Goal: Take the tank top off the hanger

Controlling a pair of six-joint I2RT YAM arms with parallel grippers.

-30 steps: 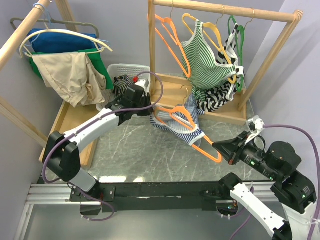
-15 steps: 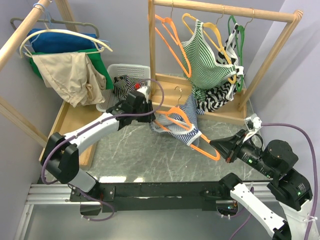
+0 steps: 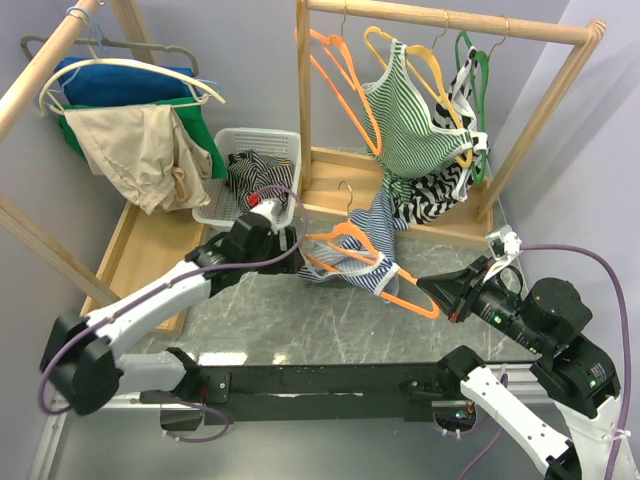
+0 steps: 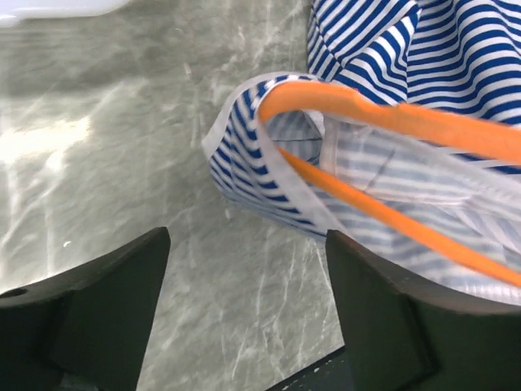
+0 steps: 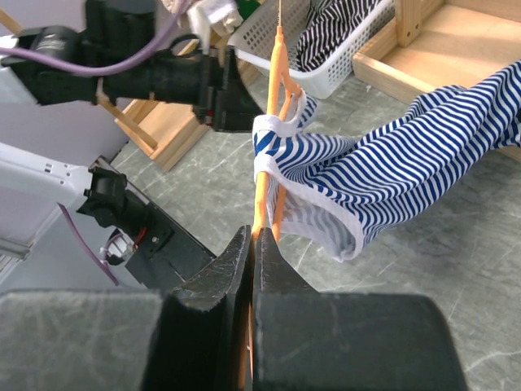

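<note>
Above the marbled desk (image 3: 250, 310), the blue-striped tank top (image 5: 407, 163) drapes from its orange hanger (image 4: 366, 107). The right tool (image 5: 248, 240) pinches the hanger's end to steady it, while the left tool (image 4: 244, 244) is spread wide beside a strap.

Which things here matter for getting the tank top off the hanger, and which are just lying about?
Job: blue striped tank top, orange hanger, left claw (open), right claw (shut on the hanger).
Lying about: white basket, green striped top, beige garment, wooden rack.
</note>
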